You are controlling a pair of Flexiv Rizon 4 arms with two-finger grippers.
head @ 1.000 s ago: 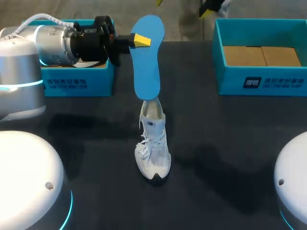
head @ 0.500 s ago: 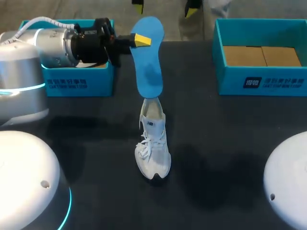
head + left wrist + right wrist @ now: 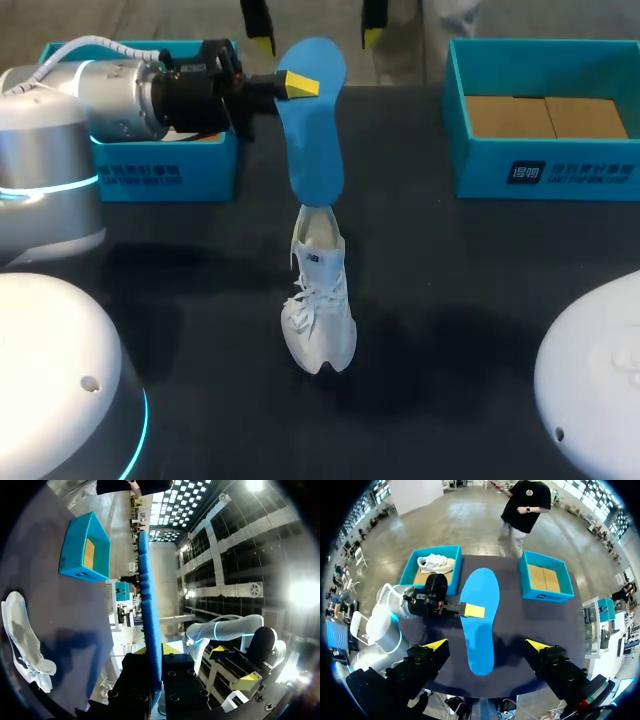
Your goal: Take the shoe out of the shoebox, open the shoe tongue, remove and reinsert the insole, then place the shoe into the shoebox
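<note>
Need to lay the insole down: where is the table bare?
Bare table lies between the shoe and the right shoebox, and in front of the left shoebox. The middle is crowded: the left gripper holds the insole over the shoe.

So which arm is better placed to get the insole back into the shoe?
Left. The left gripper is shut on the insole, whose lower end sits right at the opening of the shoe. The right gripper hangs open high above, holding nothing.
</note>
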